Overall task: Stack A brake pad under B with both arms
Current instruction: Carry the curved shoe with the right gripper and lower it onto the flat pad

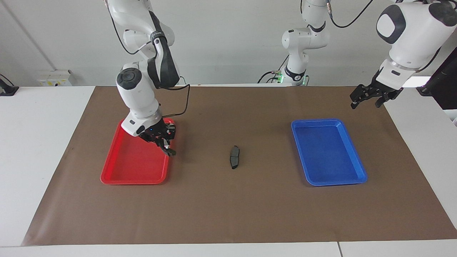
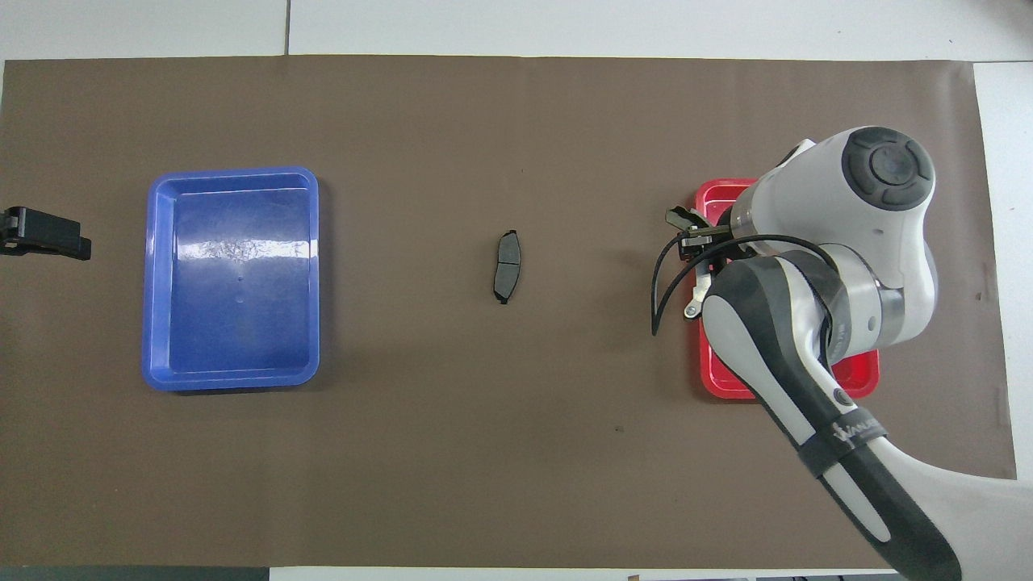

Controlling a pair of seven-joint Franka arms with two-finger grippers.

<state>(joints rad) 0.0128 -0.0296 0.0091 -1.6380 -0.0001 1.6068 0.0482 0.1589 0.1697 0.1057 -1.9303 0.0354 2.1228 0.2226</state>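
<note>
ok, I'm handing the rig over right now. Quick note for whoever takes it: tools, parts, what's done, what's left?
The right tool is low over the red tray's edge toward the table's middle, shut on a dark piece that looks like B.
The left tool is open and holds nothing, raised at the left arm's end of the table; that arm waits.
The A brake pad lies flat on the mat, between the red tray and the blue tray.
Done: A is laid out mid-table; B appears picked up.
Left: carry B over and set it on A.
</note>
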